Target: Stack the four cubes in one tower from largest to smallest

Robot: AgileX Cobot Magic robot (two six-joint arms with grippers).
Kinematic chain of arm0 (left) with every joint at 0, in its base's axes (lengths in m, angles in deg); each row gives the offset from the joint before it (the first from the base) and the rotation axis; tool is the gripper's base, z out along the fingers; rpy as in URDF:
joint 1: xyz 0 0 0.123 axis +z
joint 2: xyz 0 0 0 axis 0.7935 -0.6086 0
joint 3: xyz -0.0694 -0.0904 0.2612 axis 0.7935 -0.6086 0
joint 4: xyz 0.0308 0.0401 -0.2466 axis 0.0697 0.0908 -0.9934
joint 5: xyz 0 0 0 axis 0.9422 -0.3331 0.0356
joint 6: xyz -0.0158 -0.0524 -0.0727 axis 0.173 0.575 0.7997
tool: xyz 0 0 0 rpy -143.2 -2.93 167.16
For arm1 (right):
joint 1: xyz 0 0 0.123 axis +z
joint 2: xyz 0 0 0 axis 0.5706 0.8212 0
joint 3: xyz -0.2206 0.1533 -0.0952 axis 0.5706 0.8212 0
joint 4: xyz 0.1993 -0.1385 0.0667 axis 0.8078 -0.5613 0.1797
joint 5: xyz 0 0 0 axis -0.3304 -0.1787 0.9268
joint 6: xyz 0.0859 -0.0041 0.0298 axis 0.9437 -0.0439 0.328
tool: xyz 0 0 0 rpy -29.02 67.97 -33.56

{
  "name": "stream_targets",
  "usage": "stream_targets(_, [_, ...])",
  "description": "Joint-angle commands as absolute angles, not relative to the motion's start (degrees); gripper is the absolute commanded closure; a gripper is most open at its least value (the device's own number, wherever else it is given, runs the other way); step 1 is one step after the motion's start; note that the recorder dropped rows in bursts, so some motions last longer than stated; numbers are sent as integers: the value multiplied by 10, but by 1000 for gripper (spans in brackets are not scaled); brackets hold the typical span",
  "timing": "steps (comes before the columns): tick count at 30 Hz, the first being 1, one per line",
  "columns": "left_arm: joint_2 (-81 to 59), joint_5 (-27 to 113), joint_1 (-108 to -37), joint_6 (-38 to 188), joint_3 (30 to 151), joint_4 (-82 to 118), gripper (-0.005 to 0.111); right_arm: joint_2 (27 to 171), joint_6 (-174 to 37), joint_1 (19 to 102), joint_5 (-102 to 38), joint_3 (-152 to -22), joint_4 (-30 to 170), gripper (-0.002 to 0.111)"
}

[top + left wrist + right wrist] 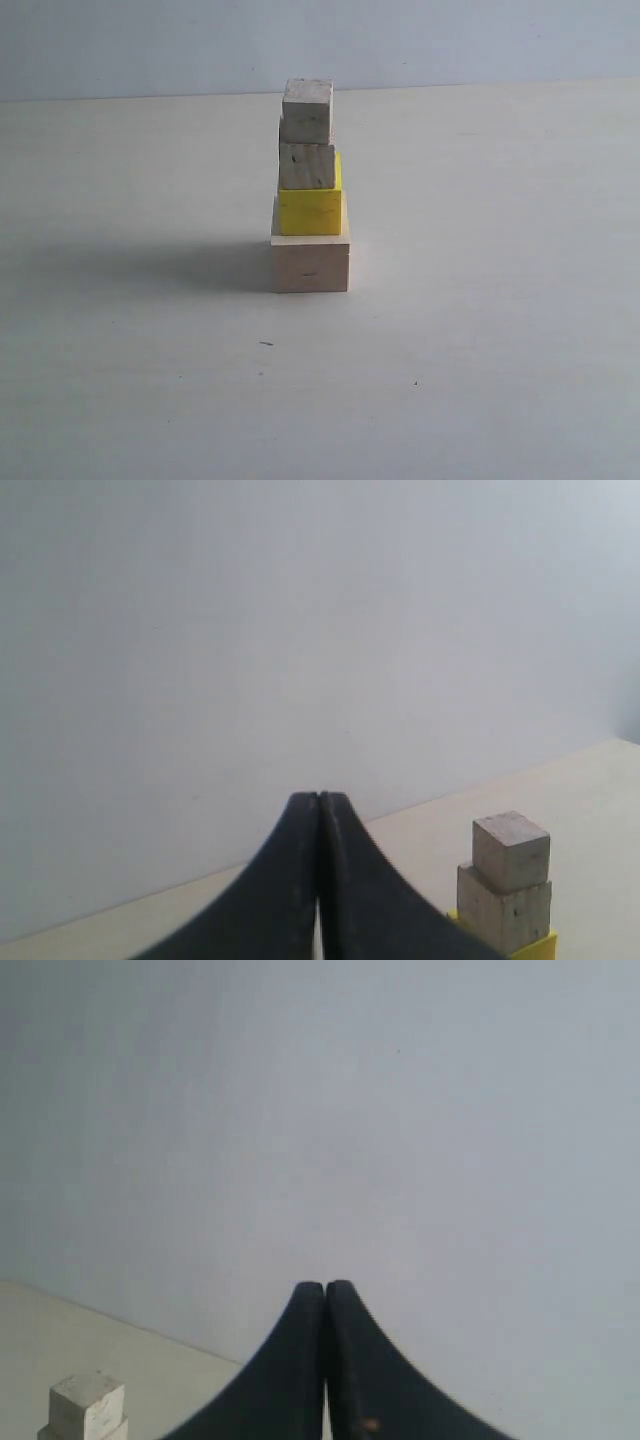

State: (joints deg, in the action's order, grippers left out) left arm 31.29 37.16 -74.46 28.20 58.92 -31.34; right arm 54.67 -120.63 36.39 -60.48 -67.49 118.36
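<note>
While the tower (pixel 310 190) stands upright near the middle of the pale tabletop (pixel 480 350), both claws sit well off from it. Let's run up the column. At the bottom is the large pale wood cube (pixel 310 265), flat on the tabletop. On it rests the medium bright yellow cube (pixel 310 211), set back a touch so a strip of the base's top shows in front. Next up is the lower small speckled wood cube (pixel 306 166), shifted left so a sliver of yellow peeks out at its right. Crowning it all is the upper small speckled wood cube (pixel 307 110), sitting a little askew on the one beneath. A soft shadow (pixel 150 265) stretches left from the base across the tabletop. Over to the left claw (pixel 318 805): its two black fingers are pressed together, tip against tip, pinching nothing, with the top of the tower off to one side and apart from it. The right claw (pixel 325 1290) matches it, fingers squeezed flat against each other with nothing between them. The upper small speckled wood cube, with a bit of the lower one beneath it, shows at the corner of its view, well apart. A plain pale wall (pixel 150 45) runs behind the tabletop.
</note>
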Motion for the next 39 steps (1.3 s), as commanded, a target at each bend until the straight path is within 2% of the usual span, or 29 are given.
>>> stream_targets(1, [315,367,-748,298,586,-321,107,512,-1171,362,-626,-673,1176,108])
stream_targets(36, [316,358,-748,297,586,-336,107,473,-1140,362,-623,-673,1176,108])
stream_targets(39, [336,346,-729,297,586,-338,107,473,-1140,362,-623,-673,1177,108])
